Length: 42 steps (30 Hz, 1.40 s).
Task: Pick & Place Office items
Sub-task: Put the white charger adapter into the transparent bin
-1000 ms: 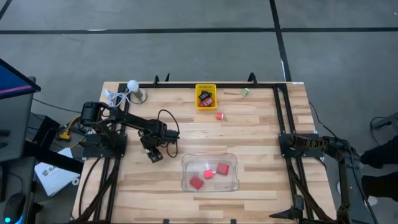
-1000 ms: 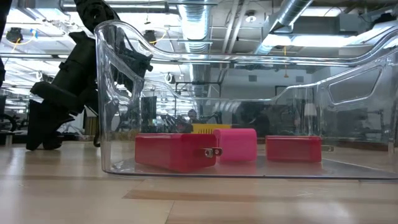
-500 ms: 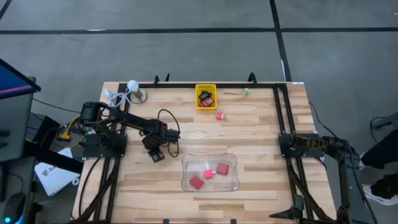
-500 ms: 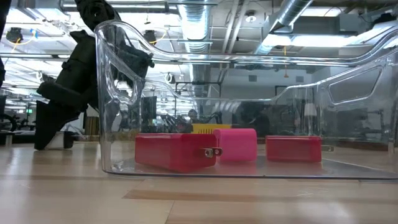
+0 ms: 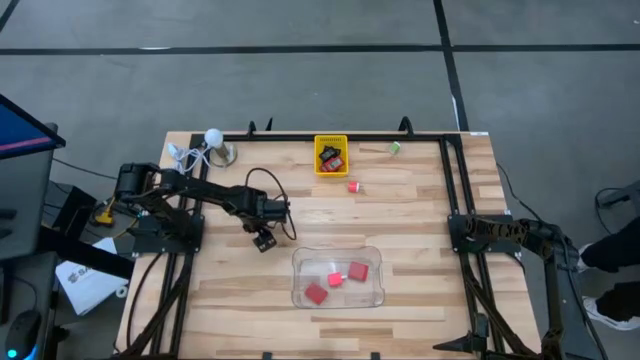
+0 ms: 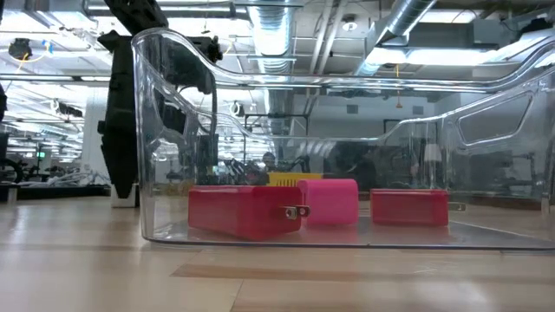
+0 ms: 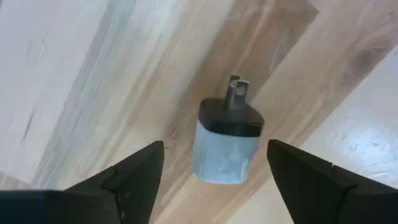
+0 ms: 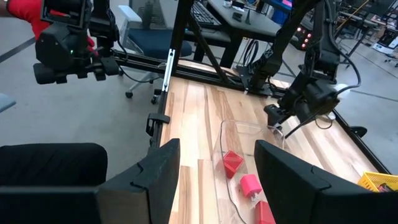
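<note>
A small pale grey-blue block (image 7: 227, 146) with a black end and metal prongs lies flat on the wood, one of the office items. My left gripper (image 7: 216, 146) points down over it, open, a finger on either side and clear of it. In the high view that gripper (image 5: 264, 240) stands just left of the clear tray (image 5: 372, 296), which holds three red and pink blocks (image 5: 338, 278). A red block (image 5: 353, 186) and a green piece (image 5: 395, 148) lie loose at the far side. My right gripper (image 8: 214, 180) waits open at the table's right edge.
A yellow basket (image 5: 331, 142) with several small pieces stands at the far edge. A white ball with a cord (image 5: 212, 136) sits at the far left corner. Black frame rails (image 5: 455, 190) run along the table's sides. Bare wood lies between tray and basket.
My left gripper has gone toward the table's right edge, closer to the clear tray, and has risen a little. It has tipped from a slant to pointing straight down.
</note>
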### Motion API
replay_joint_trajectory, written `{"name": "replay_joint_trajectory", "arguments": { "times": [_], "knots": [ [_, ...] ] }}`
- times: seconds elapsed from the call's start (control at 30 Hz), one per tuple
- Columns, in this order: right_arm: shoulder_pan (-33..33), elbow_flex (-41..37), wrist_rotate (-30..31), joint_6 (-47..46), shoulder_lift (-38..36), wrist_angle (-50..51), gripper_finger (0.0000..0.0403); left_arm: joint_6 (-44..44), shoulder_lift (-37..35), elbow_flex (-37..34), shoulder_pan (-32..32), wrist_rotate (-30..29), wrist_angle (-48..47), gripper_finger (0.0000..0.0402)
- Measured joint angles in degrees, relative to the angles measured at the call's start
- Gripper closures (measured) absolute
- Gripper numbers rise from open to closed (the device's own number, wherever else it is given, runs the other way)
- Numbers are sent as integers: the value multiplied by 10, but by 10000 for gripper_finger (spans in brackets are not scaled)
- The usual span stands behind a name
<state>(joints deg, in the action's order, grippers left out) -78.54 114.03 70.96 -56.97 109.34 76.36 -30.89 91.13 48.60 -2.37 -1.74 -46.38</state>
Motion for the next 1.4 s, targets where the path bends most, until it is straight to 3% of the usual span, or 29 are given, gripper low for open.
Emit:
{"name": "replay_joint_trajectory", "arguments": {
  "times": [0.33,0.87,1.23,1.4],
  "knots": [
    [3,0,-1,0,0,0,202,14,0,-2,-7,0,32,124],
    [4,0,-2,2,0,0,202,15,7,-7,-7,2,46,213],
    [2,0,-2,0,0,1,202,22,49,-4,-7,15,51,226],
    [2,0,-2,0,0,1,202,10,50,-4,-8,17,50,269]
  ]
}}
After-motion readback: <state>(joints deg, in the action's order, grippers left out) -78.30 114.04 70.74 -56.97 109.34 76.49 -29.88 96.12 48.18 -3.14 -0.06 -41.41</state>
